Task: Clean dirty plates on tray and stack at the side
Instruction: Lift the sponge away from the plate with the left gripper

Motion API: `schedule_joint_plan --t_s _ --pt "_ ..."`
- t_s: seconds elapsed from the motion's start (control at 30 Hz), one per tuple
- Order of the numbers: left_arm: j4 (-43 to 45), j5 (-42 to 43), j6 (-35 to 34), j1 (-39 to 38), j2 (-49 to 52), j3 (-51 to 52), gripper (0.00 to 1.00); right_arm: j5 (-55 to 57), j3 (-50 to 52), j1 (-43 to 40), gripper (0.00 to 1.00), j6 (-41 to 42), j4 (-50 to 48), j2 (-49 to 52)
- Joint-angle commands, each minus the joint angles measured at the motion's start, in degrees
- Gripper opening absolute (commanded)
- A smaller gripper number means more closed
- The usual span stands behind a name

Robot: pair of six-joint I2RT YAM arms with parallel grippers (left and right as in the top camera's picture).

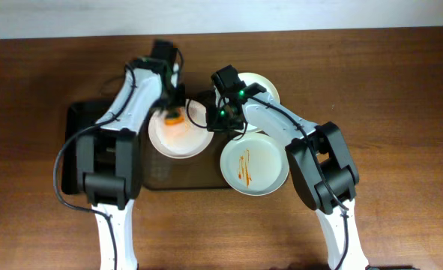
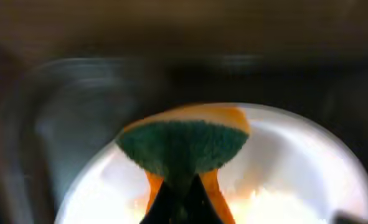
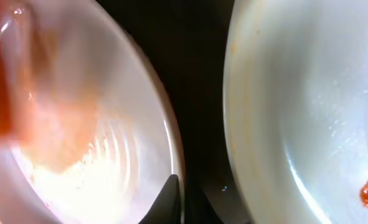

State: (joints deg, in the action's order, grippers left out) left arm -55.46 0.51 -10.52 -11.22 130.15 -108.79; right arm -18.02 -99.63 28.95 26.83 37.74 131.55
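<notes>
On the wooden table [image 1: 401,90], we saw a white plate [image 1: 184,142] lying in the tray [image 1: 169,174], smeared orange. The left gripper [image 1: 173,112] clamped a sponge [image 2: 184,143] against it. The right gripper [image 1: 220,120] sat at that plate's rim; we could not tell whether it gripped. A streaked plate [image 1: 262,176] lay just right, a third plate [image 1: 264,84] behind.
</notes>
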Motion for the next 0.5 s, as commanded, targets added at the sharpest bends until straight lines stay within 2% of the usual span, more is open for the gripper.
schedule_joint_plan --t_s 0.0,0.03,0.07,0.13,0.3,0.43,0.47 --pt "-5.1 -1.8 -0.7 1.2 -1.0 -13.7 0.0 -0.9 0.1 0.7 0.04 -0.4 2.0 1.0" --pt "-6.5 -1.8 -0.4 1.2 -1.0 -16.9 0.0 -0.9 0.1 0.7 0.08 -0.2 2.7 1.0" --pt "-7.5 -1.8 -0.1 1.6 -1.0 -20.0 0.0 -1.1 0.1 0.7 0.25 0.9 3.3 1.0" --pt "-8.6 -1.8 -0.1 2.9 -1.0 -22.9 0.0 -4.6 0.1 0.6 0.45 1.1 3.6 1.0" --pt "-11.6 -1.2 -0.1 5.4 -0.7 -23.6 0.0 -5.4 0.1 2.2 0.4 2.7 8.1 1.0" --pt "-12.8 -1.2 -0.1 5.4 -0.7 -23.2 0.0 4.3 0.1 5.3 0.31 7.7 8.7 1.0" --pt "-12.9 -1.1 -0.1 5.4 -0.7 -22.9 0.0 6.3 0.1 5.7 0.26 8.5 8.3 1.0"
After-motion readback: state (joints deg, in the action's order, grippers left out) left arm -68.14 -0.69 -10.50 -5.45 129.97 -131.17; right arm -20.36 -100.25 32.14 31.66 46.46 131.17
